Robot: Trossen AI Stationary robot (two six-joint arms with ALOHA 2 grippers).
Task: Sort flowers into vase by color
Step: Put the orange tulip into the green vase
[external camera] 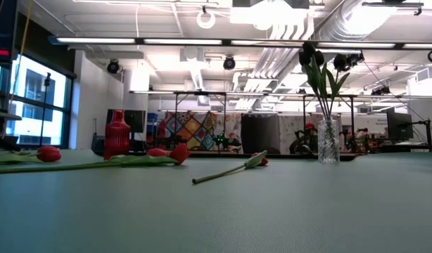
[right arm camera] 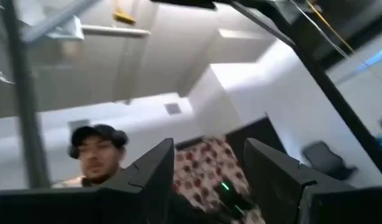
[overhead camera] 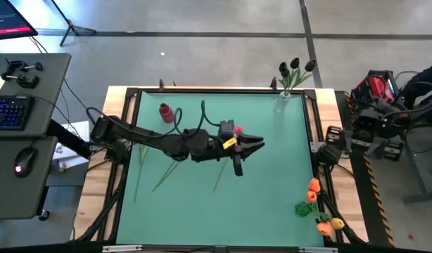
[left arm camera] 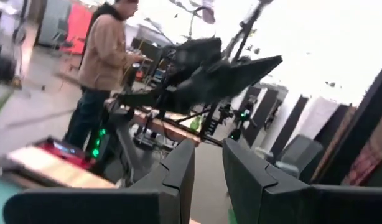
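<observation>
1. My left arm [overhead camera: 167, 140] reaches from the left edge out over the middle of the green tabletop [overhead camera: 272, 183]. My left jaws are raised off the surface and point toward the right side.
2. My left jaws stand narrow, with a slim gap between the fingers [left arm camera: 178, 174]. I see nothing in that gap.
3. My right arm [overhead camera: 374, 116] waits off the tabletop's right edge. My right jaws are apart, with nothing between the fingers [right arm camera: 153, 174].
4. The near-black tulips [overhead camera: 295, 69] stand upright in the clear glass vase [overhead camera: 283, 102] at the far right corner.
5. The red vase [overhead camera: 165, 111] stands at the far left.
6. Red tulips [external camera: 167, 154] lie flat on the tabletop, their stems [overhead camera: 167, 177] beneath and just beside my left arm. One more red tulip [external camera: 230, 169] lies a little apart.
7. The orange tulips [overhead camera: 314, 190] lie in a cluster at the near right edge.
8. Beyond the tabletop a person in a tan jacket [left arm camera: 104, 56] stands in the room.
</observation>
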